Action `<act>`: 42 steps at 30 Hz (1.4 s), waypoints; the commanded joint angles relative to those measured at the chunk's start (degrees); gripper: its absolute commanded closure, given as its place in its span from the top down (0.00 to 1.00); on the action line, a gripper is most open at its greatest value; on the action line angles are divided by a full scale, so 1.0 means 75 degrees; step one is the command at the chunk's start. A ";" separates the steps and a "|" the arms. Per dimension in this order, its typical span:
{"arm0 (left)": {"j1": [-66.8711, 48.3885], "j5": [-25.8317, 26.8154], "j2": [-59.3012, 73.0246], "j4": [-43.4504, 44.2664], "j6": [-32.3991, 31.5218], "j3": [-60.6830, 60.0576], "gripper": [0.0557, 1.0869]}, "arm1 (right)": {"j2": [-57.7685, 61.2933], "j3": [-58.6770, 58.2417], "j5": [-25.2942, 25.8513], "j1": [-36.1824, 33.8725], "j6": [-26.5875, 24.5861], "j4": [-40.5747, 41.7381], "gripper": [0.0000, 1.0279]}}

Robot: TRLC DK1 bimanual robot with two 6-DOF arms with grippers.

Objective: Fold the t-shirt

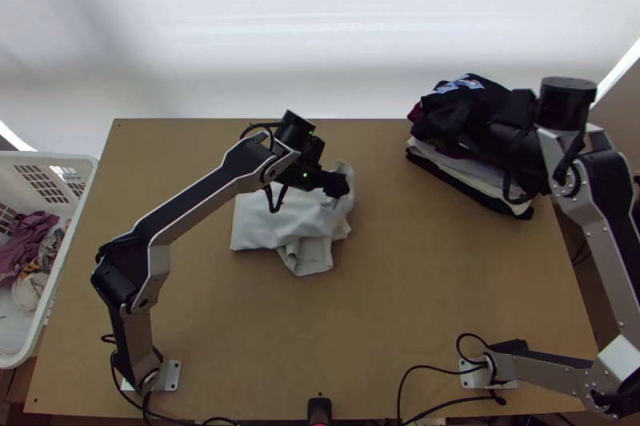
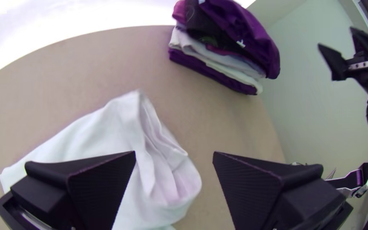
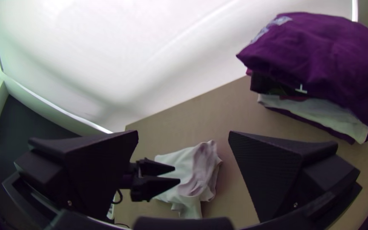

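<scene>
A white t-shirt (image 1: 304, 222) lies loosely bunched on the table, one end hanging out toward the near side. Over its right part is my left gripper (image 1: 340, 186). In the left wrist view that gripper (image 2: 174, 157) is open, with rumpled folds of the shirt (image 2: 128, 123) seen below and between its fingers. My right gripper (image 1: 448, 118) is beside the clothes pile at the back right; in the right wrist view this gripper (image 3: 183, 136) stands open, nothing between its fingers, and the shirt (image 3: 190, 170) lies farther off.
A pile of folded clothes (image 1: 472, 162), dark on top with white layers below, sits at the table's back right. At the left edge stands a white basket (image 1: 84, 166) holding crumpled clothes. Bare table (image 1: 384, 306) extends in front of the shirt.
</scene>
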 commanded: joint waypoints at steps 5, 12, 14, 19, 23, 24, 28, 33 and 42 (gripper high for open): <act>0.0409 0.0010 -0.0786 0.0090 -0.0223 0.0631 0.96 | 0.0068 -0.1580 0.0013 0.0962 -0.0227 0.0244 0.97; 0.1510 0.0080 -0.1642 -0.0273 -0.0094 0.0420 0.96 | 0.0829 -0.2341 -0.0163 0.1712 -0.0133 0.1099 0.97; 0.1768 0.0092 -0.1981 -0.0285 -0.0036 0.0209 0.96 | 0.1216 -0.2365 -0.0491 0.1783 -0.0051 0.1287 0.97; 0.2378 0.0127 -0.2661 -0.0625 0.0152 -0.0119 0.96 | 0.2388 -0.2353 -0.1850 0.1361 0.0476 0.2177 0.97; 0.2823 0.0139 -0.3106 -0.0883 0.0304 -0.0424 0.96 | 0.3126 -0.2341 -0.2049 0.1361 0.0464 0.2798 0.97; 0.2928 0.0151 -0.3212 -0.0918 0.0327 -0.0506 0.96 | 0.3290 -0.2306 -0.2049 0.1361 0.0418 0.2834 0.97; 0.3245 0.0151 -0.3493 -0.1105 0.0339 -0.0611 0.96 | 0.3677 -0.2330 -0.2213 0.1361 0.0359 0.3045 0.97; 0.3550 0.0151 -0.3681 -0.1211 0.0386 -0.0740 0.96 | 0.4111 -0.2295 -0.2307 0.1419 0.0289 0.3232 0.97; 0.3913 0.0151 -0.4056 -0.1293 0.0445 -0.1021 0.96 | 0.4614 -0.2072 -0.2354 0.1513 0.0277 0.3408 0.97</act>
